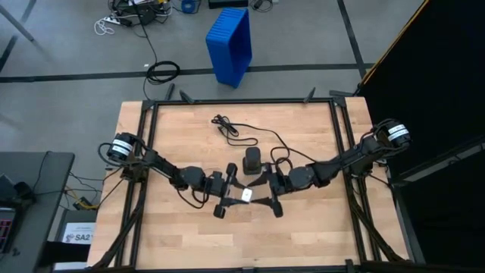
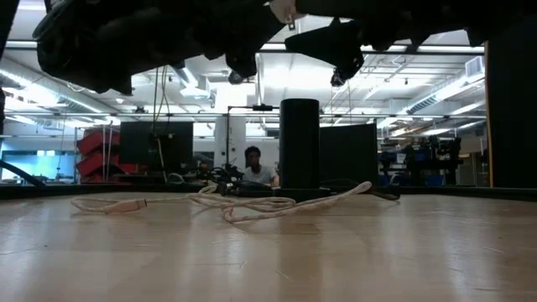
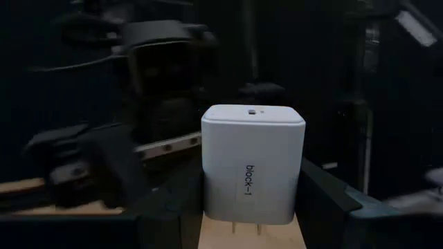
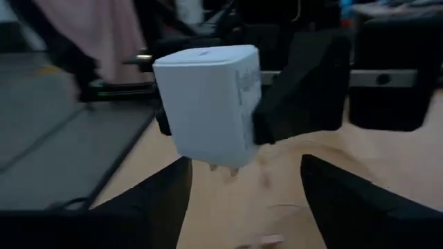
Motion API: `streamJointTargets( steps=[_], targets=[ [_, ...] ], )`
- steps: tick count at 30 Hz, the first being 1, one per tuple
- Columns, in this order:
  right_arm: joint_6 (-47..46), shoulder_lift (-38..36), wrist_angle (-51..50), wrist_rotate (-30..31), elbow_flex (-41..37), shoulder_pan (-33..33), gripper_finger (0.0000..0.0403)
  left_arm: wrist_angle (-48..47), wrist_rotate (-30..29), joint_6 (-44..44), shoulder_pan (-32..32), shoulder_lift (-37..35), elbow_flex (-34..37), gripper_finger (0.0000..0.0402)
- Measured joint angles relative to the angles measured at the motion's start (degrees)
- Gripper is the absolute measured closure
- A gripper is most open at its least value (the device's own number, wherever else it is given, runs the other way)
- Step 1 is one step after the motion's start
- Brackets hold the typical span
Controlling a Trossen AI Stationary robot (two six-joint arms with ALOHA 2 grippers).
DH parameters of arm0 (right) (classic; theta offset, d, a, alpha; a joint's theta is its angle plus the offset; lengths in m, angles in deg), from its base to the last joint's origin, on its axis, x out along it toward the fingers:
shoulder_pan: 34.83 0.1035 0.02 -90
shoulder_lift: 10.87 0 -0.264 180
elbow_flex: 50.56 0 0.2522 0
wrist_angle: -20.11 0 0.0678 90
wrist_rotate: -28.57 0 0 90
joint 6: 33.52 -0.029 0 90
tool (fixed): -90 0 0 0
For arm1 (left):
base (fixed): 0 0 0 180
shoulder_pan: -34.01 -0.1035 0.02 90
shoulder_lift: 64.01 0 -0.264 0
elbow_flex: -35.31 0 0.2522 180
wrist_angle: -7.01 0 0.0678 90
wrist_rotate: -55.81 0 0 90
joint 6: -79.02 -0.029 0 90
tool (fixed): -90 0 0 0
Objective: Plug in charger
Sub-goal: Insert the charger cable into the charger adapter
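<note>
Charger (image 3: pixel 252 166) betw left pincer (image 3: pixel 252 207) fingers, right pincer (image 4: pixel 242 200) just beside, apart

A grey taped floor (image 1: pixel 68 45) surrounds the pale wooden worktop (image 1: pixel 174 235); a blue ribbed plastic bin (image 1: pixel 229 45) lies just beyond it.

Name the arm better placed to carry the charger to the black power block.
Left. Its hand grips the white charger mid-air with the prongs showing. The right hand stands open beside it, holding nothing. The power block stands just beyond both.
</note>
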Motion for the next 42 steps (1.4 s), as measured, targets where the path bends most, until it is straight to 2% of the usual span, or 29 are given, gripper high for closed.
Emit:
streamJointTargets(
  steps=[3,9,14,19,22,30,33,37,42],
  targets=[
    [-1.43,-0.01,2.11,-5.58,0.02,-1.04,0.0132,-1.02,0.74,-3.24,-0.33,0.0,0.0,0.0248],
    [-1.7,0.05,4.49,-9.48,0.0,-3.38,0.0131,-0.09,1.07,-8.03,-0.75,-0.04,0.0,0.0248],
    [-2.67,0.05,8.35,-13.64,0.0,-5.14,0.0133,0.85,6.92,-9.09,-1.95,-0.02,-1.85,0.0248],
    [-4.48,0.07,13.17,-20.49,-0.02,-6.31,0.0133,-2.5,13.14,-9.72,-2.72,-0.07,-6.41,0.0248],
    [-5.08,0.07,14.38,-22.54,-0.02,-6.35,0.014,-4.13,15.8,-11.67,-3.1,-0.07,-8.13,0.0248],
    [-8.73,-0.04,14.95,-23.32,-0.02,-6.41,0.0161,-3.37,16.91,-13.6,-4.26,-0.04,-8.9,0.0248],
    [-9.6,-0.13,14.95,-23.23,0.0,-6.48,0.016,-2.44,16.94,-16.87,-4.2,-0.02,-8.9,0.0248],
    [-9.94,-0.11,15.06,-23.3,0.0,-6.72,0.0146,-2.68,16.77,-22.32,-4.15,0.04,-8.89,0.0248],
    [-10.33,0.0,14.35,-23.83,0.08,-7.81,0.0125,2.31,15.66,-23.19,-4.21,0.07,-6.91,0.0248]
  ],
)
